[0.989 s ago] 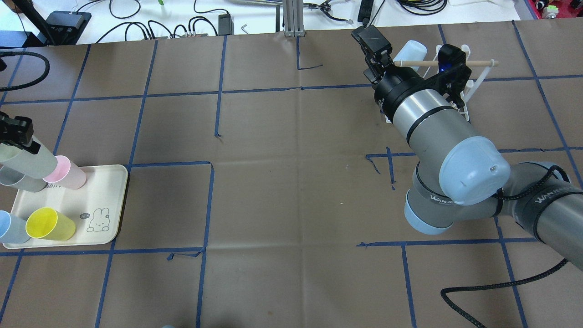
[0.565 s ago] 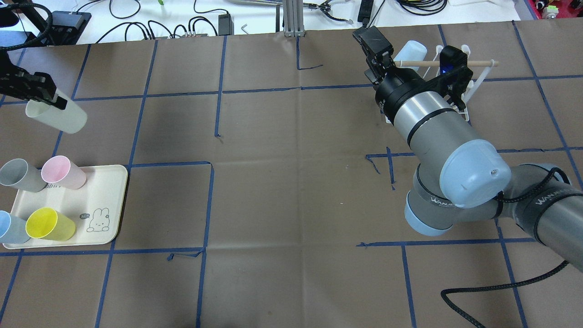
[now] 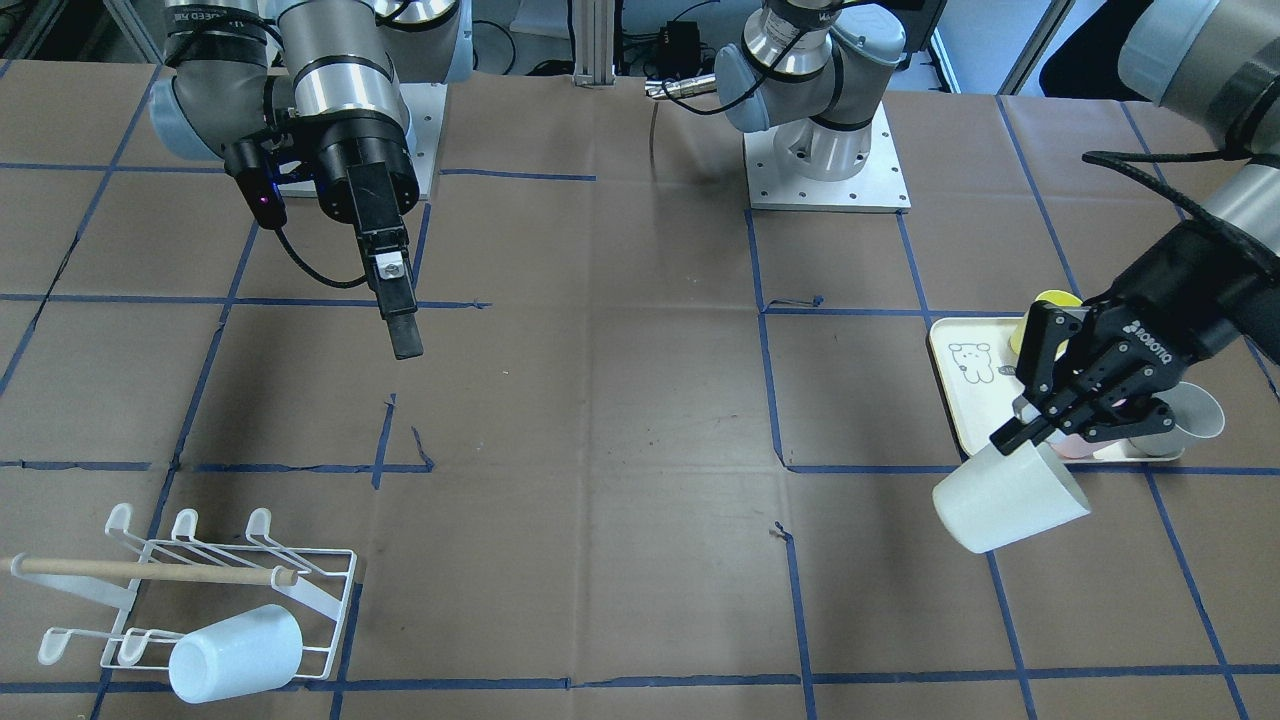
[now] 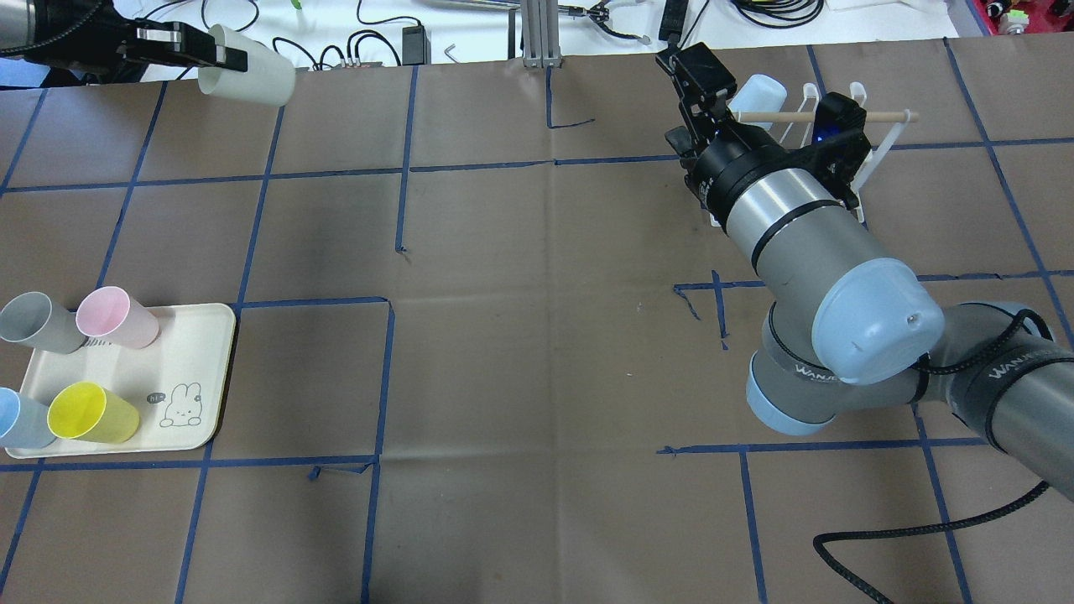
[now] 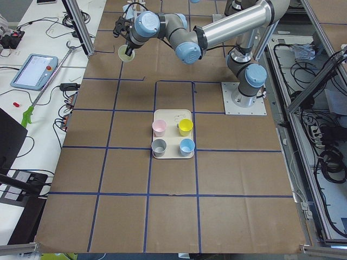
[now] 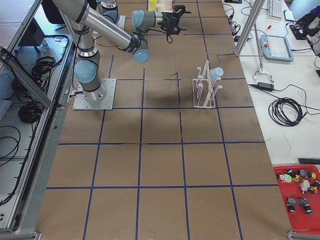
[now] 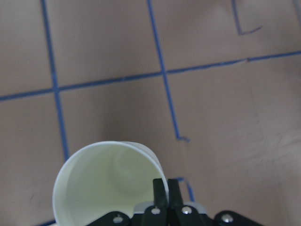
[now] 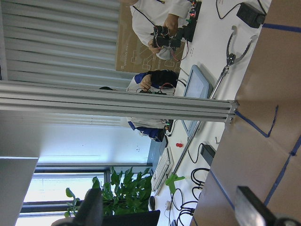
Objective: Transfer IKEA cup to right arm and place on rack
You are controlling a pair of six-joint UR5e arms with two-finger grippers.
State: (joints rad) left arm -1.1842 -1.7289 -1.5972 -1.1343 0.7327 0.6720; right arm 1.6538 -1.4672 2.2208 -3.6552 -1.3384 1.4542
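Aloft, the pale cup [image 3: 1010, 500] hangs tilted, rim clamped in the left gripper [image 3: 1037, 433].

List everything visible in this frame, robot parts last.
table: one, brown paper with a blue tape grid, under everything
tray: one, cream, robot's left side of the table
cups on tray: four, grey cup, pink cup, yellow cup, light-blue cup, standing in the tray
rack: one, white wire, far right of the table
dowel: one, light wood, across the rack
rack cup: one, pale blue-white, lying on the rack
held cup: one, pale off-white, tilted in the air
left arm: silver
left tool: black, pinching the held cup's rim
right arm: silver
right tool: black, open, empty, above the table
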